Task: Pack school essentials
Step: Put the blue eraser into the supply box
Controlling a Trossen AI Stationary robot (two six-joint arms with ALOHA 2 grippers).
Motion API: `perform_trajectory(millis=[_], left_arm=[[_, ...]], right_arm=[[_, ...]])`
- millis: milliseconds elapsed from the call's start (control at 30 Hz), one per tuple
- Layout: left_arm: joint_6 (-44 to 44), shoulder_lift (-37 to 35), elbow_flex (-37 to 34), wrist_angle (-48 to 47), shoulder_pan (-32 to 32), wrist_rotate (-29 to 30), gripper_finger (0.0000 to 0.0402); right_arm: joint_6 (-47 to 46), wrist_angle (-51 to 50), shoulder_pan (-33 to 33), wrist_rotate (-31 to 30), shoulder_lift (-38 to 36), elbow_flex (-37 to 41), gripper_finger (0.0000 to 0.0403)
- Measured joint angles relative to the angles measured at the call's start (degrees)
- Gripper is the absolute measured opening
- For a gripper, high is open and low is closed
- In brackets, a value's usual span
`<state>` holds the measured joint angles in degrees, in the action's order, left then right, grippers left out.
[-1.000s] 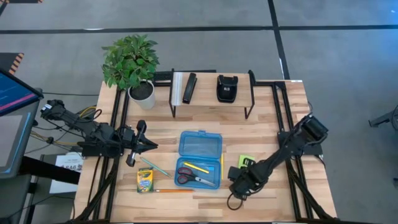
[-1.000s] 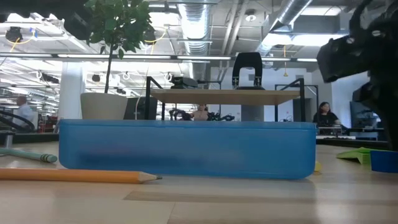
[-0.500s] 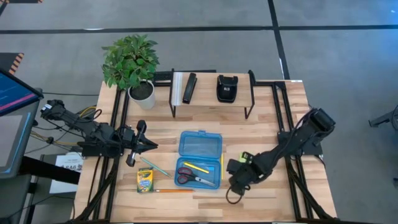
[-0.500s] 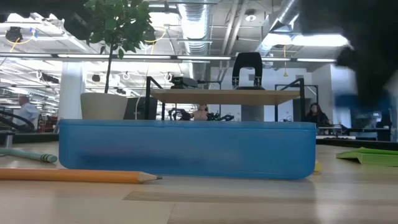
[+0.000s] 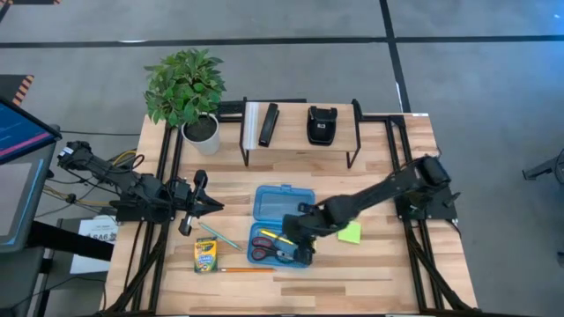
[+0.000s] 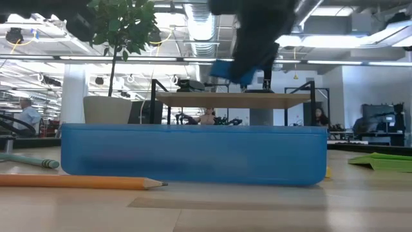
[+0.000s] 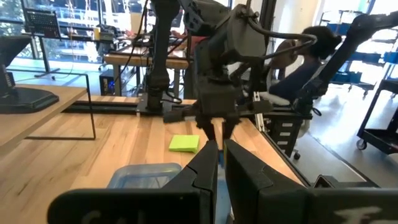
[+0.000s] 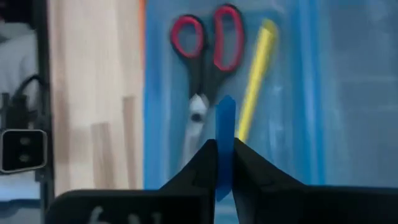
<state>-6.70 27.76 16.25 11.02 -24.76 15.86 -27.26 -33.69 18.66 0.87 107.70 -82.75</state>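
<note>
Fingers of the right gripper [image 8: 219,163] pinch the small blue eraser [image 8: 225,127] edge-on, and the arm now reaches over the open blue pencil case [image 5: 284,208], above the tray half that holds the red-handled scissors [image 8: 207,74] and a yellow pencil [image 8: 255,74]. One second earlier this gripper stood at the table's right side beside the lime-green sticky-note pad [image 5: 349,232], its jaws wider; it has since closed on the eraser, lifted it, and swung across to the case. The low view shows the eraser [image 6: 224,69] held well above the case wall [image 6: 193,154], so release has not yet occurred; judged from this, the step in hand is the drop into the tray. The pad, the crayon box [image 5: 205,255], an orange pencil [image 5: 247,270] and a green-capped pencil [image 5: 217,234] lie outside the case, still to be packed. The left gripper [image 5: 214,206] waits at the table's left, fingers shut and empty. Printing on the crayon box is too small to read; no other writing is legible.
</note>
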Motion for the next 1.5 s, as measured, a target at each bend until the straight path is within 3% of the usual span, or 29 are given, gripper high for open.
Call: perform_trajectory(millis=[267, 633, 1000, 1267, 1500], left_arm=[[0.03, 0.01, 0.00, -0.19, 0.00, 0.00, 0.0015], [0.15, 0.01, 0.00, -0.14, 0.00, -0.02, 0.0015], [0.44, 1.03, 0.00, 0.06, -0.01, -1.79, 0.0015], [-2.22, 15.63, 0.00, 7.68, -0.01, -6.43, 0.0015], [-3.04, 34.02, 0.00, 28.36, -0.05, -8.05, 0.0015]], right_arm=[[3.80, 0.06, -1.22, 4.89, 4.27, -3.99, 0.0086], [3.04, -1.27, -1.14, 4.44, 4.33, -3.97, 0.0232], [-1.00, -4.18, -2.58, 0.10, 3.56, -3.92, 0.0230], [-5.88, -2.88, -3.13, 0.46, 3.58, -3.94, 0.0230], [-8.48, -0.52, -2.52, 0.68, 3.58, -3.94, 0.0230]])
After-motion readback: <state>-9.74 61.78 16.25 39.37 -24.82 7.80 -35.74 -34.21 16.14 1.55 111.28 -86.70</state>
